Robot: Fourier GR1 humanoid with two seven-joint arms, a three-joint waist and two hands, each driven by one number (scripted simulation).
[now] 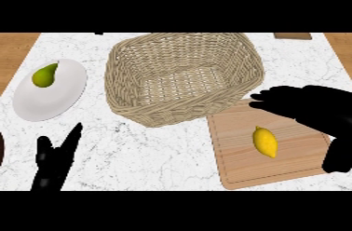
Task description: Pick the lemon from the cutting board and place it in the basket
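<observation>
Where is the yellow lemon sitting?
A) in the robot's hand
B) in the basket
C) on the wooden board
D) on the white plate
C: the lemon lies on the board, apart from the right hand; the plate holds a pear instead.

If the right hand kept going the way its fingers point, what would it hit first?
Probably the wicker basket, at its right wall; the right hand points left, though height is unclear.
</observation>
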